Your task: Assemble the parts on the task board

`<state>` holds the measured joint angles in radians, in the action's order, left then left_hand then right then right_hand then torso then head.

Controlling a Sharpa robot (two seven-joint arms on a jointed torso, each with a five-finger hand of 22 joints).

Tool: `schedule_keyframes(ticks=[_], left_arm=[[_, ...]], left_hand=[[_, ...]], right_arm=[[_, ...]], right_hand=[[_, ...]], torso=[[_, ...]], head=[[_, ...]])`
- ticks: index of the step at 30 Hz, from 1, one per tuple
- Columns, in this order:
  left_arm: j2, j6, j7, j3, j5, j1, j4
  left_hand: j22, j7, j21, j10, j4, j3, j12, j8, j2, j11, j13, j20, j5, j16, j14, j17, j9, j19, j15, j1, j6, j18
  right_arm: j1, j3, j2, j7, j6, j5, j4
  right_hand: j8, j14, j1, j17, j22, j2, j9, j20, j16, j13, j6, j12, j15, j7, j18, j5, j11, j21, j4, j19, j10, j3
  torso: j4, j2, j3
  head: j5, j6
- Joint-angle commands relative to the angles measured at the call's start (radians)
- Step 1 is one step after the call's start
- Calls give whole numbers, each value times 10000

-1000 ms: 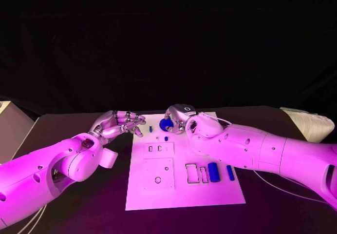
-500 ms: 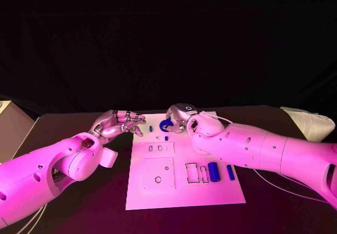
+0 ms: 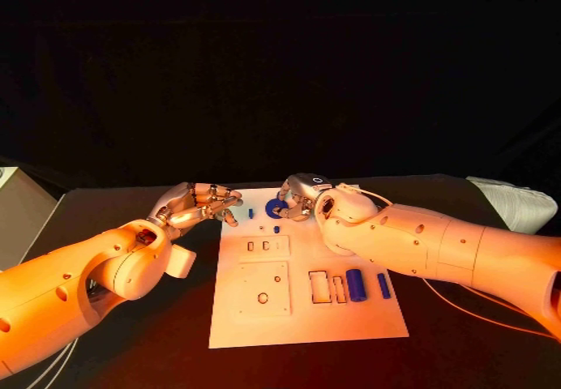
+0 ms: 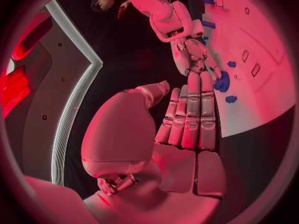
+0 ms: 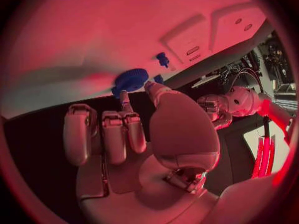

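The white task board [image 3: 306, 320] lies in the middle of the table. At its far edge my right hand [image 3: 303, 197] pinches a blue round part [image 3: 276, 208] between the thumb and a fingertip, low over the board; the right wrist view shows this blue round part [image 5: 131, 78] at the fingertips [image 5: 125, 100]. My left hand [image 3: 199, 204] hovers at the board's far left corner, holding nothing, its fingers [image 4: 190, 114] stretched out side by side. A small blue peg [image 3: 250, 214] and a blue stub [image 3: 276, 229] lie close by. Two blue bars [image 3: 355, 285] rest on the board's right side.
Rectangular slots and a square plate with holes [image 3: 263, 288] mark the board's near half. A pale box [image 3: 7, 203] stands at the table's left edge, and a white bundle [image 3: 515, 203] lies at the far right. Dark table surrounds the board.
My right hand has shifted slightly while the blue round part has stayed in place at the board's far edge. The left hand has stayed where it was.
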<state>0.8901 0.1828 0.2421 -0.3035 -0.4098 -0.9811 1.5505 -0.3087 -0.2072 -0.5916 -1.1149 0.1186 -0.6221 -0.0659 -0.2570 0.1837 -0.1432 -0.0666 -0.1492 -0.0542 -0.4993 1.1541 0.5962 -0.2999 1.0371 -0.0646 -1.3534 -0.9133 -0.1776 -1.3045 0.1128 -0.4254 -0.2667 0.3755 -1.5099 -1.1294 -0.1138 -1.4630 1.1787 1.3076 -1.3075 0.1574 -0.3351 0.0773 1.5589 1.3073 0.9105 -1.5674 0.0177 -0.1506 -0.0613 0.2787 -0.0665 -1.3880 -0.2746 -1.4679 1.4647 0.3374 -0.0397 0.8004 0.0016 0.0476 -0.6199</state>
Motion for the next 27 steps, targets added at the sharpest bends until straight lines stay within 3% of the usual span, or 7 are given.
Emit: schedule_keyframes(ticks=[1,8,11,18,21,27], left_arm=[[-7,-154,14,-6,-28,1,9],[5,-149,13,-6,-28,2,4],[16,-143,14,-6,-28,4,3],[39,-136,21,-6,-28,17,-2],[46,-130,30,-6,-28,27,-15],[42,-126,45,-6,-27,56,-54]], left_hand=[[-8,9,-56,69,-58,-16,37,38,-102,25,-4,2,4,61,-84,12,-15,-72,16,36,87,-18],[-8,9,-56,69,-58,-16,37,38,-102,25,-4,2,4,61,-84,12,-15,-72,16,36,87,-18],[-17,-2,-69,83,-62,-18,40,48,-105,19,-2,0,4,63,-85,15,-16,-83,12,41,100,-18],[-17,-2,-69,83,-62,-18,40,48,-105,19,-2,0,4,63,-85,15,-16,-83,12,41,100,-18],[-17,-2,-69,83,-62,-18,40,48,-105,19,-2,0,4,63,-85,15,-16,-83,12,41,100,-18],[-17,-2,-70,84,-62,-18,40,49,-105,18,-2,-1,4,63,-85,15,-16,-83,12,41,100,-18]], right_arm=[[77,48,-87,108,-424,244,-39],[104,63,-376,86,-550,300,-217],[113,68,-545,141,-464,336,-335],[120,71,-1137,633,605,487,-835],[79,38,-1629,1242,1241,944,-1264],[-220,-87,-2674,2201,1331,2157,-1983]], right_hand=[[-52,-1028,-8,2402,-735,-72,-11,28,46,2635,83,-34,-10,18,132,45,-6,-32,-2,-523,1061,40],[-59,-1026,1,2392,-728,-77,-15,23,43,2635,101,-34,-6,21,129,69,-2,-24,8,-521,1061,62],[-63,-1025,-6,2386,-734,-66,-17,22,41,2635,109,-34,-3,22,131,74,-3,-30,7,-523,1061,60],[-83,-1023,-40,2378,-727,55,-27,8,38,2635,156,-34,11,29,128,70,4,-20,18,-520,1061,34],[-76,-1019,91,2360,-725,140,-27,-5,32,2635,155,-34,25,29,127,78,7,-13,126,-518,1061,85],[-3,-1010,442,2325,-719,237,-6,5,19,2635,57,-34,0,-21,127,122,-33,10,399,-499,1061,279]], torso=[[8,0,10],[24,-12,25],[9,-3,15],[25,-19,29],[42,-22,29],[122,-70,97]], head=[[-15,-2],[-18,8],[-7,19],[-5,65],[-2,92],[26,132]])
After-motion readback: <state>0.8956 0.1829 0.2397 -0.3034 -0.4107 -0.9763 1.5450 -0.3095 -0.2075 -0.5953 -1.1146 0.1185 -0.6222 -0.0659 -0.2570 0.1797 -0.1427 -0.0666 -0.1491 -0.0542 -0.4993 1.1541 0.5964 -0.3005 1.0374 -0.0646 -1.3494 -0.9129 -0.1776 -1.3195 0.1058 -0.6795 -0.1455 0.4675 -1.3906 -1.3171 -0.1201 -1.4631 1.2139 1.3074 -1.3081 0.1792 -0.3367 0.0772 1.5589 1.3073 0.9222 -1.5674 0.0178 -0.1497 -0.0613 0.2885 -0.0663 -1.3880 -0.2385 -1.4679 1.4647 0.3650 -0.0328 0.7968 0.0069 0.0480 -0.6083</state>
